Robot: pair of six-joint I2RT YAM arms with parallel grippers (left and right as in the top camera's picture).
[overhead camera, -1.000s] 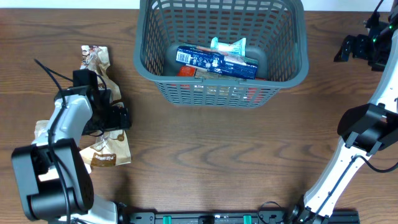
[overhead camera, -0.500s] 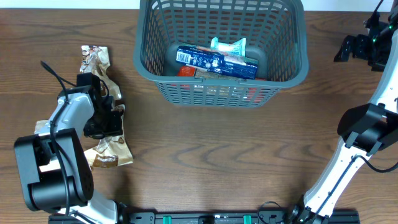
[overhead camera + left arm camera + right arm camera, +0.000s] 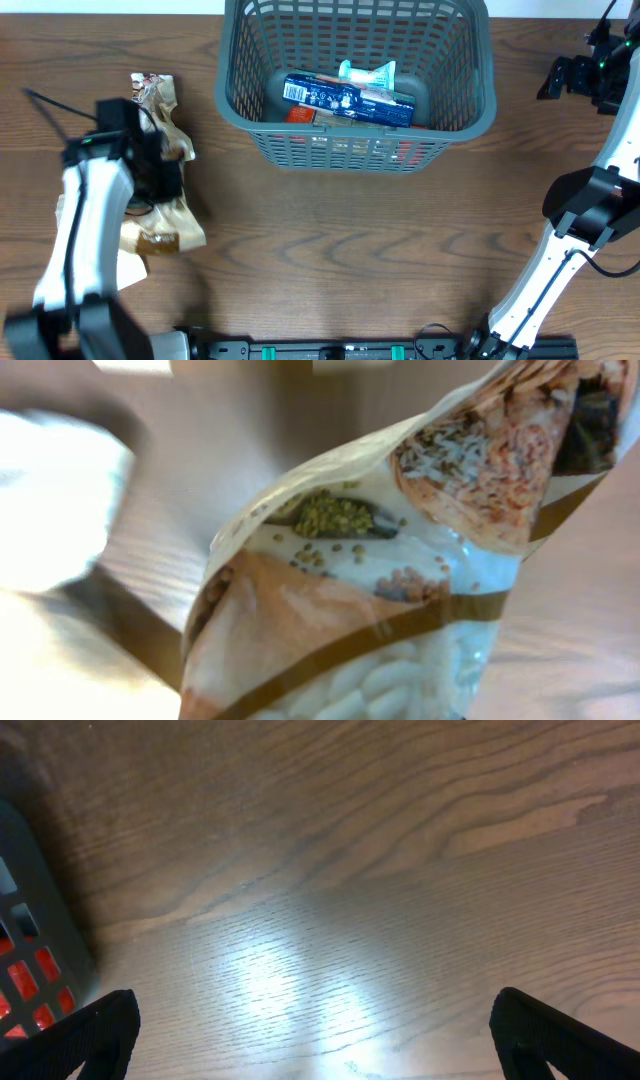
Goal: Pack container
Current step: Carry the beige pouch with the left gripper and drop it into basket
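The container (image 3: 355, 120), a dark grey lattice basket, stands at the table's far middle and holds a blue box (image 3: 345, 98), a teal packet (image 3: 368, 72) and red items. Its corner shows in the right wrist view (image 3: 25, 925). My left gripper (image 3: 163, 190) is at the table's left, shut on a cream and brown grain packet (image 3: 165, 228). That packet fills the left wrist view (image 3: 380, 590) and hides the fingers. My right gripper (image 3: 553, 78) hovers open at the far right, beside the basket. Only bare wood lies between its fingertips (image 3: 320, 1035).
Another brown and white packet (image 3: 153, 92) lies at the far left of the table, beyond my left gripper. A pale packet (image 3: 125, 268) lies under the left arm near the front edge. The right arm's links (image 3: 590, 205) stand along the right side.
My left gripper has shut on the grain packet. The left arm has risen, lifting the packet slightly. The right arm has not moved.
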